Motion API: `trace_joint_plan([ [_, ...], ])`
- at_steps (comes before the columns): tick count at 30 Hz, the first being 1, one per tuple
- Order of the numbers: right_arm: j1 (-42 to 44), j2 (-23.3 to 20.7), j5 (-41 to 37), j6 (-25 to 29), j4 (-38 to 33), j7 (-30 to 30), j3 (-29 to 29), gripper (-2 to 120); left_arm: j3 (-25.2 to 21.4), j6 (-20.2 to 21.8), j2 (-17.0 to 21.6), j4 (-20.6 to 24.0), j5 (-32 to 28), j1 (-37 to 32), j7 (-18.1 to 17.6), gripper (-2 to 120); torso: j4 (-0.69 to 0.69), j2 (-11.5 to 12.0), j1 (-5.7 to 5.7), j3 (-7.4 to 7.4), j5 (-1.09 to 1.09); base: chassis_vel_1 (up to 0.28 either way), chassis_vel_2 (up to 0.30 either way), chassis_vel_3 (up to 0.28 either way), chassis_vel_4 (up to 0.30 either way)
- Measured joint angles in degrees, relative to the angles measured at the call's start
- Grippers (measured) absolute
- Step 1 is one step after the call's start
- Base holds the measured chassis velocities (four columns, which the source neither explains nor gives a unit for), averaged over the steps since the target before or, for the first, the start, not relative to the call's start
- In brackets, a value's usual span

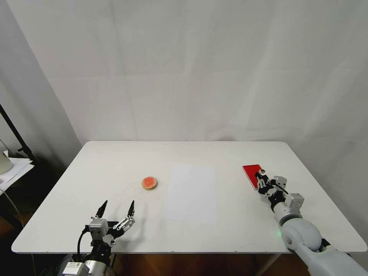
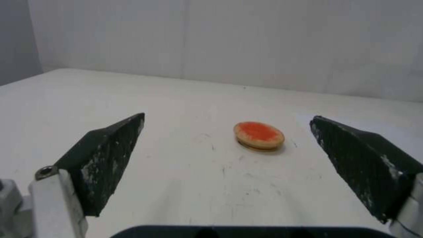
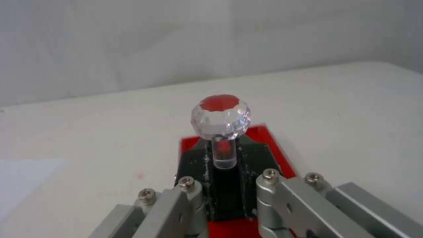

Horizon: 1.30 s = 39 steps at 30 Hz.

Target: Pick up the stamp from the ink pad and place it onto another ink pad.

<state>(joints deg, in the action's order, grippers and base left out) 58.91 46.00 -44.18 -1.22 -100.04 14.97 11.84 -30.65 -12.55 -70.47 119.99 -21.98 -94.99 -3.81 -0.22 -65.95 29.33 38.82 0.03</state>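
On the white table [image 1: 115,161] before a white backdrop [image 1: 191,69], the right gripper [image 1: 262,183] pinches the stamp [image 3: 220,132] over the red ink pad [image 1: 252,171]; the left gripper [image 1: 117,209] rests spread near the round ink pad [image 1: 149,183].

Stamp [image 3: 220,132] on the ink pad [image 1: 252,171], right of another ink pad [image 1: 149,183].

The right gripper [image 1: 262,183] covers the near end of the red ink pad [image 1: 252,172], and in the right wrist view its black fingers [image 3: 194,165] hide the base of the stamp [image 3: 221,124], so contact between base and pad cannot be confirmed. In the head view the stamp is too small to resolve beyond its shiny knob. The picture edge cuts off both finger [image 2: 103,162] mounts of the left gripper [image 2: 227,120].
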Motion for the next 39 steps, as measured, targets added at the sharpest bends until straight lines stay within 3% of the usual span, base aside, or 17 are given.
trace_joint_plan([
  [4, -4.1, -3.8, -1.2, 1.0, -2.0, -2.9, -3.6, 9, 0.0, 0.0, 0.0, 0.0, 0.0, 0.0, 0.0, 100, -0.01, 0.0, 0.00, 0.00, -0.05, 0.000, 0.000, 0.000, 0.000],
  [8, -16.5, -6.0, -3.9, 2.9, -1.1, -9.1, -17.2, 9, 0.0, 0.0, 0.0, 0.0, 0.0, 0.0, 0.0, 100, 0.02, 0.0, 0.00, 0.00, -0.05, 0.000, 0.000, 0.000, 0.000],
  [9, -16.5, -6.0, -3.9, 2.9, -1.1, -9.1, -17.2, 9, 0.0, 0.0, 0.0, 0.0, 0.0, 0.0, 0.0, 100, 0.02, 0.0, 0.00, 0.00, -0.05, 0.000, 0.000, 0.000, 0.000],
  [14, -30.1, -1.2, -5.8, 2.4, 2.9, -10.2, -34.2, 9, 0.0, 0.0, 0.0, 0.0, 0.0, 0.0, 0.0, 100, 0.02, 0.0, 0.01, 0.01, -0.03, 0.000, 0.000, 0.000, 0.000],
  [18, -33.6, 2.3, -6.6, 1.5, 5.5, -8.4, -40.2, 9, 0.0, 0.0, 0.0, 0.0, 0.0, 0.0, 0.0, 100, 0.02, 0.0, 0.00, 0.00, -0.05, 0.000, 0.000, 0.000, 0.000],
  [29, -34.9, 3.9, -9.4, 0.6, 9.4, -6.2, -45.6, 9, 0.0, 0.0, 0.0, 0.0, 0.0, 0.0, 0.0, 100, -0.01, 0.0, 0.00, 0.00, -0.03, 0.000, 0.000, 0.000, 0.000],
  [39, -35.7, 3.5, -14.3, 1.1, 9.2, -4.1, -45.4, 9, 0.0, 0.0, 0.0, 0.0, 0.0, 0.0, 0.0, 100, 0.00, 0.0, 0.00, 0.00, -0.02, 0.000, 0.000, 0.000, 0.000],
])
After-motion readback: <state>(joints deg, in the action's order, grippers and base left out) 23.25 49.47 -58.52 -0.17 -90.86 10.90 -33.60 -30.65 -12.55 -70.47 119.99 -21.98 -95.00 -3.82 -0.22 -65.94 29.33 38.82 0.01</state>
